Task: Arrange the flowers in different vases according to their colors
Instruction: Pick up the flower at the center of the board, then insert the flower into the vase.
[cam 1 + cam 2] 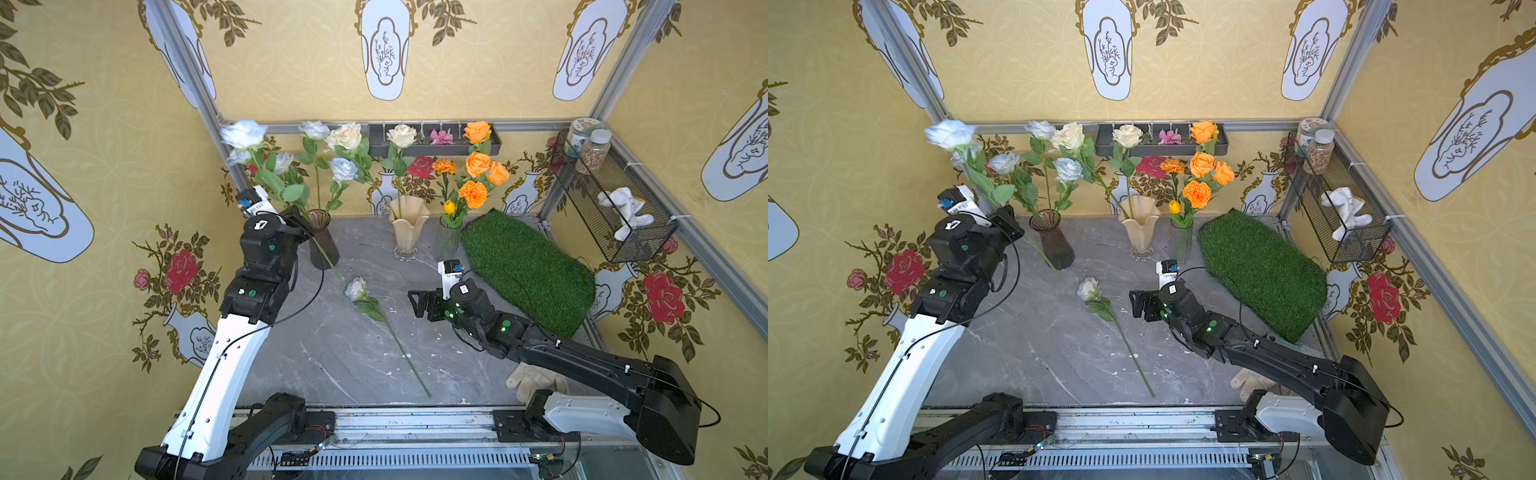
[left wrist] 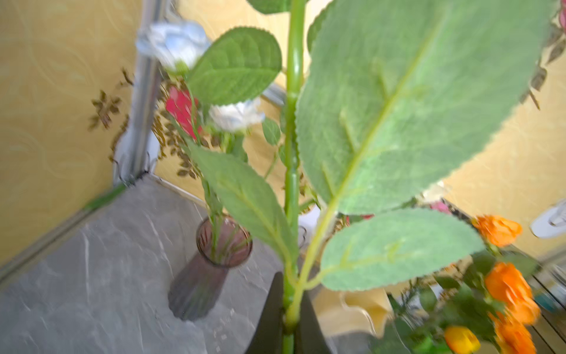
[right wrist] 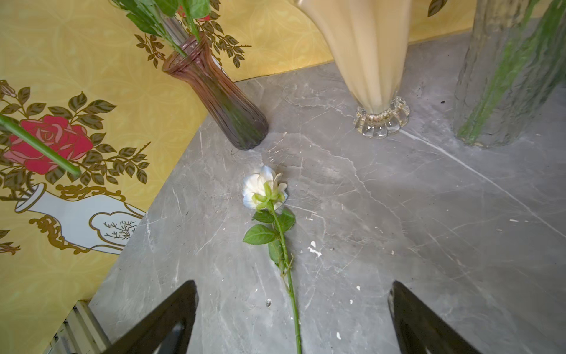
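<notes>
A blue rose (image 1: pixel 244 134) is held by its stem in the left fingers (image 2: pixel 269 318), clamped tight on it, beside the purple vase (image 1: pixel 322 245) near the worktop's (image 1: pixel 332 353) back left corner, where other blue roses stand. The stem tip should be raised clear of the rim, brought upright and lowered between those stems. The right fingers (image 3: pixel 171 321) are spread wide and empty above a blue rose (image 1: pixel 356 288) laid mid-worktop, judged bound for the purple vase
</notes>
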Tool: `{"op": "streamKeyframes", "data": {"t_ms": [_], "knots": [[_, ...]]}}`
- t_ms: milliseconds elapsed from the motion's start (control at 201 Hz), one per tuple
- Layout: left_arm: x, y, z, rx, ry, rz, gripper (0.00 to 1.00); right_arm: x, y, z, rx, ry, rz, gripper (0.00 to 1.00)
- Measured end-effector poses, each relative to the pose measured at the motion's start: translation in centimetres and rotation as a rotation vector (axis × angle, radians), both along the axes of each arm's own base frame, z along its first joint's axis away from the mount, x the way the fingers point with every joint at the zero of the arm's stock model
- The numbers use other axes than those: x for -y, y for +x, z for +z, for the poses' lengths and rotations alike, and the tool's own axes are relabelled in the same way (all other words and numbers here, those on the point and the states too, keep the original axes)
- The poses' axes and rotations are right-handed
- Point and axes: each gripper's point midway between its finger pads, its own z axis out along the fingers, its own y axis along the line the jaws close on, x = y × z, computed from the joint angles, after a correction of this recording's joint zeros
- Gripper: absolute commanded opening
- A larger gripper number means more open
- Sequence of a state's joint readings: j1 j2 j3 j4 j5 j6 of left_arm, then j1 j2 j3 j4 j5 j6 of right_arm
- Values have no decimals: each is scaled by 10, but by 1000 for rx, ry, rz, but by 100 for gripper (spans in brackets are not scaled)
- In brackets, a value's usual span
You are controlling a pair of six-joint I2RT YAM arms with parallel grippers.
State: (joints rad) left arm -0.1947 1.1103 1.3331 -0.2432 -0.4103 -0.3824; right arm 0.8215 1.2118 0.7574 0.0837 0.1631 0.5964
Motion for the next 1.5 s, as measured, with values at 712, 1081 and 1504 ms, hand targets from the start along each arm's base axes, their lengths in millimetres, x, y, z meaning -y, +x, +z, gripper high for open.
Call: {"op": "streamKeyframes", "data": {"t_ms": [712,1081,1504], "knots": [[-48,160,39,132,242,187,0,15,25,-10,9,116,-70,97],[-32,202,-43,40,158,95,0,16,26,-13,7,128,-82,97],[-10,190,-88,-45,135,-9,69,12,29,1,7,140,-77,97]]}}
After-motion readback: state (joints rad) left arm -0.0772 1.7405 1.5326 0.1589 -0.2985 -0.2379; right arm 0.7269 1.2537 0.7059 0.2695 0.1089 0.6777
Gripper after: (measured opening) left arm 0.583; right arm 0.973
